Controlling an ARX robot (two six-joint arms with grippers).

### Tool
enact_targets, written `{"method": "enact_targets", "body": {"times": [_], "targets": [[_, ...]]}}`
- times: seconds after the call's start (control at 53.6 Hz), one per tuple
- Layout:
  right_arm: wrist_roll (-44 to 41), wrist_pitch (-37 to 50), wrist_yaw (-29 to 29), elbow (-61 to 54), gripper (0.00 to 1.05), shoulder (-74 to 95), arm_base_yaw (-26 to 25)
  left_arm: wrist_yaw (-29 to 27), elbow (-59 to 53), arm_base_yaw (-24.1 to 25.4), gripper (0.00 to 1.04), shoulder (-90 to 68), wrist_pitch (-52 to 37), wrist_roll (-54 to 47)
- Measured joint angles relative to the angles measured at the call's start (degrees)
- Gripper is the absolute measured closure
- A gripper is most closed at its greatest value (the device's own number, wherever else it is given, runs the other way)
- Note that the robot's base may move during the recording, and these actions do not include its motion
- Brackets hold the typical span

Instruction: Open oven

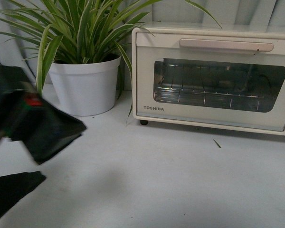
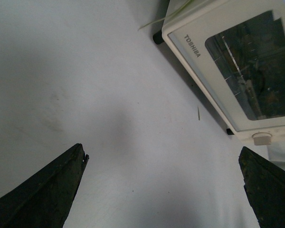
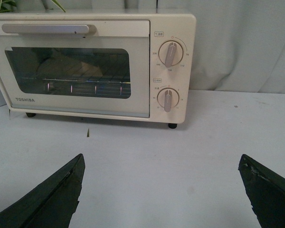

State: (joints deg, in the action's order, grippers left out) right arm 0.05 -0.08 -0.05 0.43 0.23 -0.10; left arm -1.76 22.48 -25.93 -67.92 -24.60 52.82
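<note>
The closed oven (image 1: 213, 80) is sitting at the back of the table (image 1: 156, 180), right of a potted plant (image 1: 83, 71). My left gripper (image 2: 162, 151) and right gripper (image 3: 161, 157) are both hovering spread wide, gripping nothing. Hooking its slim bar handle (image 1: 225, 45) poorly, I would probably risk slipping off or dragging the oven forward.

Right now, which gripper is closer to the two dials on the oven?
Right, probably. The right gripper is open and faces the dials head-on, set back from them. The left gripper hangs toward the other end of the oven, nearer the potted plant.
</note>
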Motion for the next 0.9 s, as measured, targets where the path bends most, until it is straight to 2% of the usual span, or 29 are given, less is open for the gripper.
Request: {"method": "enact_targets", "body": {"times": [0.149,0.392,0.896], "targets": [[0.0,0.0,-0.02,0.0,0.09,0.0,0.0,0.02,5.92,-4.07,0.06,-10.27,-1.31,2.03],[0.0,0.0,-0.02,0.0,0.09,0.0,0.0,0.39,14.69,-7.32,0.06,-22.56,-3.98,6.1],[0.0,0.0,0.0,0.0,0.09,0.0,0.0,0.37,19.63,-8.68,0.06,-30.58,-4.68,11.74]]}}
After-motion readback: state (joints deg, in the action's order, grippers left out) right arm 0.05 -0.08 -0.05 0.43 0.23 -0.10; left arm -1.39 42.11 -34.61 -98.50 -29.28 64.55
